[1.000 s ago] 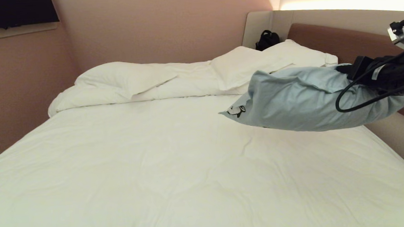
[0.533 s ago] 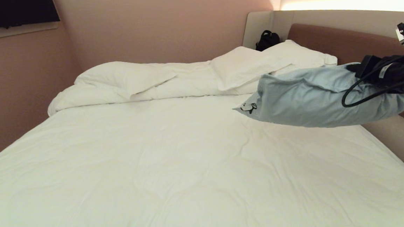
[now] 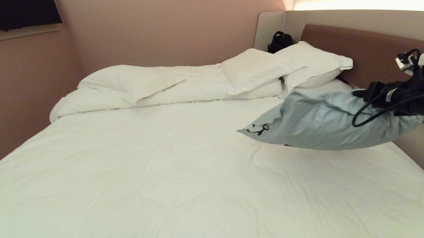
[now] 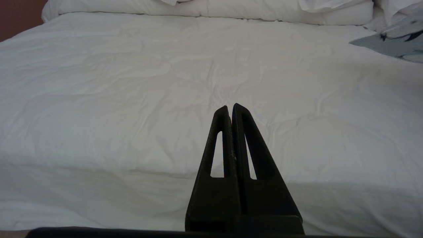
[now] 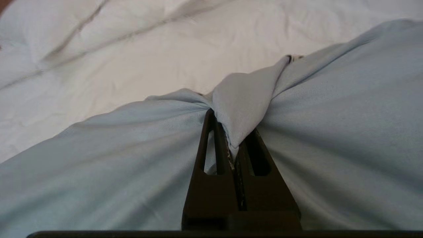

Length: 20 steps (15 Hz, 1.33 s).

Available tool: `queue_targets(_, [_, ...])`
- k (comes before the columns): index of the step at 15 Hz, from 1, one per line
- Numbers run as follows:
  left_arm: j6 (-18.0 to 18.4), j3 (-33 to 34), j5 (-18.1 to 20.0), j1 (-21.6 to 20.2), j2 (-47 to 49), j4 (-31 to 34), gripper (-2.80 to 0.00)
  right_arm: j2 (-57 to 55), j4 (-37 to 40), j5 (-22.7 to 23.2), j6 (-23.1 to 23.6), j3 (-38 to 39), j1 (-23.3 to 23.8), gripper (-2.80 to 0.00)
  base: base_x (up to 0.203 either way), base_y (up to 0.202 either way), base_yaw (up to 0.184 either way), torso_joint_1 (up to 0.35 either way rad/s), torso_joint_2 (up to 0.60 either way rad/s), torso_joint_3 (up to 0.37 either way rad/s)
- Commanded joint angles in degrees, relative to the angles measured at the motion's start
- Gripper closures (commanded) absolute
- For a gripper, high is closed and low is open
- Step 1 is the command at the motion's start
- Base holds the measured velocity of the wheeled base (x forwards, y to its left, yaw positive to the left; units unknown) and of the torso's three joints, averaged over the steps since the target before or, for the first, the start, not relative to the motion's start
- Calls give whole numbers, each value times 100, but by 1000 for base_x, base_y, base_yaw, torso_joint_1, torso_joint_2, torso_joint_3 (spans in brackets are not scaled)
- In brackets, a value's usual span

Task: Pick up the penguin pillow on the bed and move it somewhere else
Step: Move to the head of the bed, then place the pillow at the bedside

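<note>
From the head camera, you see the right gripper [image 3: 366, 94] reaching in from the right edge with its jaws clenched on a pinch of cloth at the top of the penguin pillow [image 3: 319, 121]. The pillow hangs below and ahead of the jaws, clear of the sheet over the right side of the bed [image 3: 163, 173], its far corner showing one printed penguin [image 3: 257, 128]. Beyond the jaws lie the white pillows [image 3: 268, 69] and the folded duvet [image 3: 159, 94], set against the brown headboard [image 3: 362, 49]. A black bag [image 3: 279, 41] sits in the corner behind the pillows. A black cable [image 3: 373, 111] loops from the wrist across the blue cloth.

In the left wrist view, your left gripper [image 4: 230, 109] holds nothing: its two black fingers are pressed tip to tip, pointing out over the wrinkled white sheet [image 4: 165, 99]. Ahead of the jaws and well off to one side, at the frame's edge, a corner of the penguin pillow [image 4: 393, 46] shows beside the white bedding.

In the right wrist view, you look straight down the clamped right gripper [image 5: 231, 145]. A peaked fold of light blue cloth [image 5: 243, 102] rises from between the fingertips, and the pillow's [image 5: 330, 132] fabric spreads taut to both sides of the jaws. Past the fold, beyond the jaws, lies the white bedding [image 5: 132, 49].
</note>
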<state>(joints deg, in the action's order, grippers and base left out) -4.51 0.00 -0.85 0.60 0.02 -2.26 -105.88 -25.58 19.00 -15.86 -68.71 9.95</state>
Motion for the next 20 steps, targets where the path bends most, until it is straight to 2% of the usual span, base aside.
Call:
queue_targets(1, [-6, 0, -3, 1, -2, -3, 0, -140, -24, 104, 565, 208, 7, 0, 0, 0, 0, 0, 0, 0])
queue_targets(3, [-6, 0, -3, 1, -2, -3, 0, -118, -34, 112, 1193, 470, 7, 0, 0, 0, 0, 0, 0, 0])
queue_targets(4, [-6, 0, -3, 1, -2, -3, 0, -125, -35, 128, 1361, 540, -1, 0, 0, 0, 0, 0, 0, 0])
queue_targets(6, [-6, 0, -3, 1, -2, -3, 0, -125, -35, 283, 1410, 587, -2, 0, 0, 0, 0, 0, 0, 0])
queue_targets(8, [-6, 0, -3, 1, -2, -3, 0, -130, -35, 883, 1392, 599, -2, 0, 0, 0, 0, 0, 0, 0])
queue_targets(9, [-6, 0, -3, 1, -2, -3, 0, -112, -28, 1041, 1369, 582, -2, 0, 0, 0, 0, 0, 0, 0])
queue_targets(11, [-6, 0, -3, 1, -2, -3, 0, -85, -26, 1108, 1366, 590, -8, 0, 0, 0, 0, 0, 0, 0])
queue_targets(13, [-6, 0, -3, 1, -2, -3, 0, -19, -35, 1371, 1368, 586, -46, 0, 0, 0, 0, 0, 0, 0])
queue_targets(17, [-6, 0, -3, 1, -2, -3, 0, 107, -44, 2228, 1431, 486, -167, 0, 0, 0, 0, 0, 0, 0])
queue_targets(19, [-6, 0, -3, 1, -2, -3, 0, 111, -44, 2333, 1448, 458, -169, 0, 0, 0, 0, 0, 0, 0])
queue_targets(20, [-6, 0, -3, 1, -2, -3, 0, 99, -44, 2668, 1460, 411, -169, 0, 0, 0, 0, 0, 0, 0])
